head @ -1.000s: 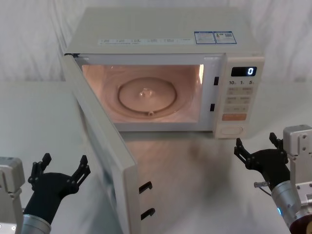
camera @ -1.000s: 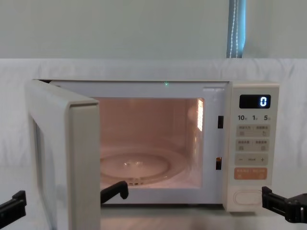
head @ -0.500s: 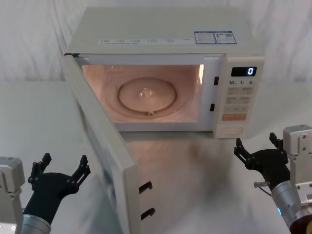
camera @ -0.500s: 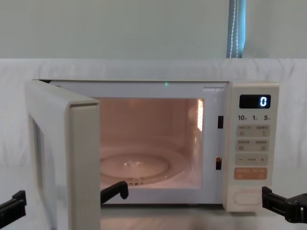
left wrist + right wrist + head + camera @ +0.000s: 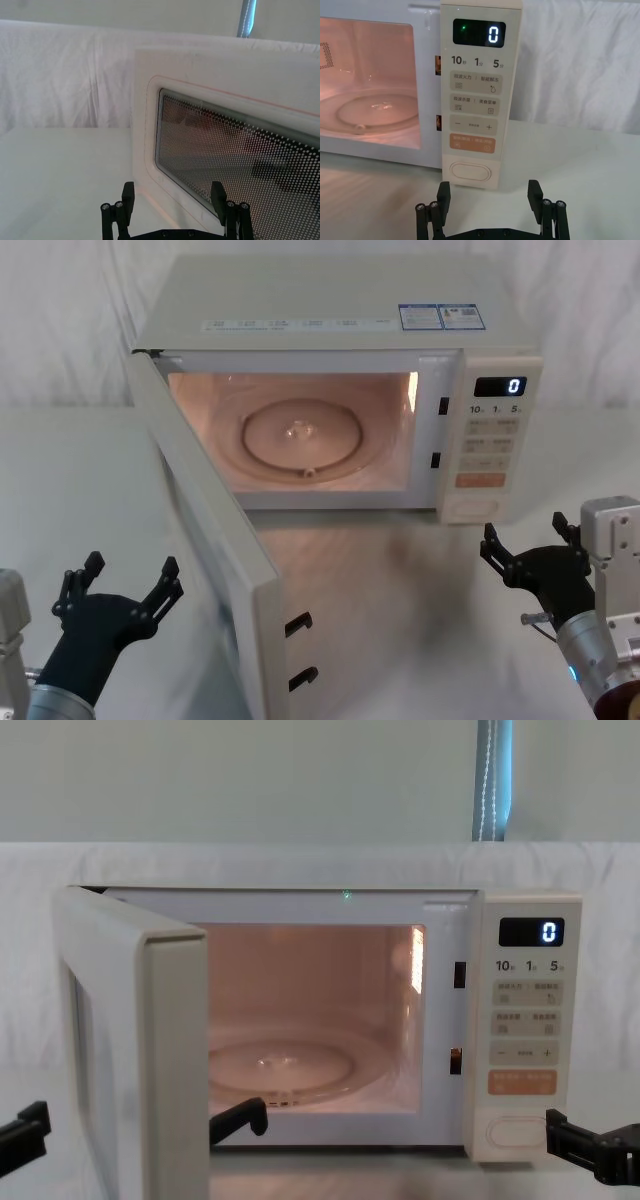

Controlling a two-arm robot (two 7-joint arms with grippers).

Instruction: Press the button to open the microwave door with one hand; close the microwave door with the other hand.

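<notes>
The microwave (image 5: 340,390) sits lit up with the microwave door (image 5: 215,560) swung wide toward the robot's left, so the left gripper (image 5: 120,592), fingers spread wide just outside it, should push flat near the free edge, while the right gripper (image 5: 530,545) idles spread before the button (image 5: 470,172).

- White cloth-covered worktop (image 5: 80,480), stretching out in front of the white draped backdrop.
- White draped backdrop (image 5: 65,80).
- Blue-grey window gap between blinds above the backdrop.
</notes>
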